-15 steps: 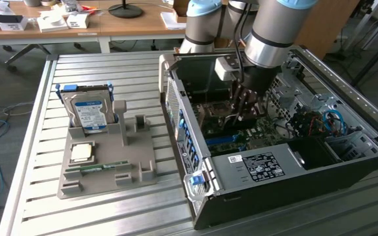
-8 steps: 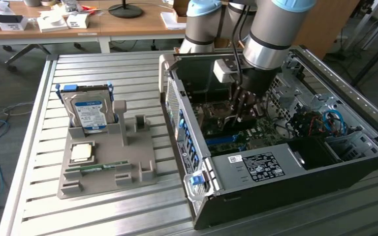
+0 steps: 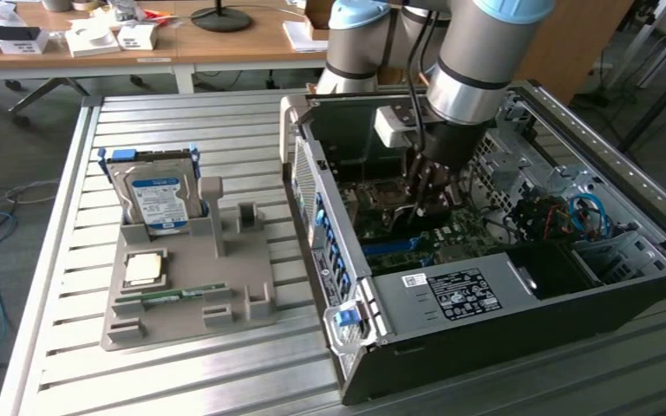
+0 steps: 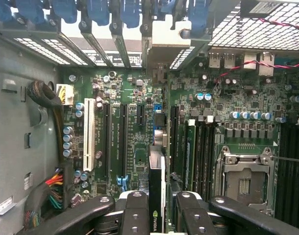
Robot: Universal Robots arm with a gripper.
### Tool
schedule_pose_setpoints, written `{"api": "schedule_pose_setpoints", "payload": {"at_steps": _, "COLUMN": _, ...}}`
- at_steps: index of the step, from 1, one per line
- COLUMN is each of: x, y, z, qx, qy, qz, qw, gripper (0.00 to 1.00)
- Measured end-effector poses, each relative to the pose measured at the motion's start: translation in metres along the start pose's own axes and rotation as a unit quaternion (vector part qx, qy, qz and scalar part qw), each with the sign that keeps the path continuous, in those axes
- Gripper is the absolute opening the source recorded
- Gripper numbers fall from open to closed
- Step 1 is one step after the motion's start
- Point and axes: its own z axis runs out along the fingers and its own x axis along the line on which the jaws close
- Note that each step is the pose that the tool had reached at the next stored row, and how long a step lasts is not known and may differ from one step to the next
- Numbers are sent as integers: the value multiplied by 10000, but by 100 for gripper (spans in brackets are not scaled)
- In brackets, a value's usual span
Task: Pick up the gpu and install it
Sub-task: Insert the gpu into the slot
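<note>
The black-fingered gripper was clamped on the slim, dark, edge-on circuit-card gpu — seemingly light, stiff, fragile — best held by its edges.

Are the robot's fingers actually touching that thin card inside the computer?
Touching. The wrist view shows the gpu edge-on, pinched between the two fingers, which press against its sides.

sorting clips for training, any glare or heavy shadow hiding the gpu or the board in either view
Exterior view: even room light on the table, but the case interior under the arm lies in shadow. Wrist view: motherboard evenly lit, mild glare on the pale metal bracket; the gpu edge is dark but visible.
</note>
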Motion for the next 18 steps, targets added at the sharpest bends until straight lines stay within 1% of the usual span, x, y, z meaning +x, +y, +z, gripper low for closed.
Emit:
{"api": "schedule_pose_setpoints", "payload": {"at_steps": 6, "x": -1, "y": 45, "z": 6, "qx": 0, "qy": 0, "qz": -1, "qw": 10000, "gripper": 26}}
{"api": "schedule_pose_setpoints", "payload": {"at_steps": 18, "x": 0, "y": 73, "z": 12, "qx": 0, "qy": 0, "qz": -1, "qw": 10000, "gripper": 26}}
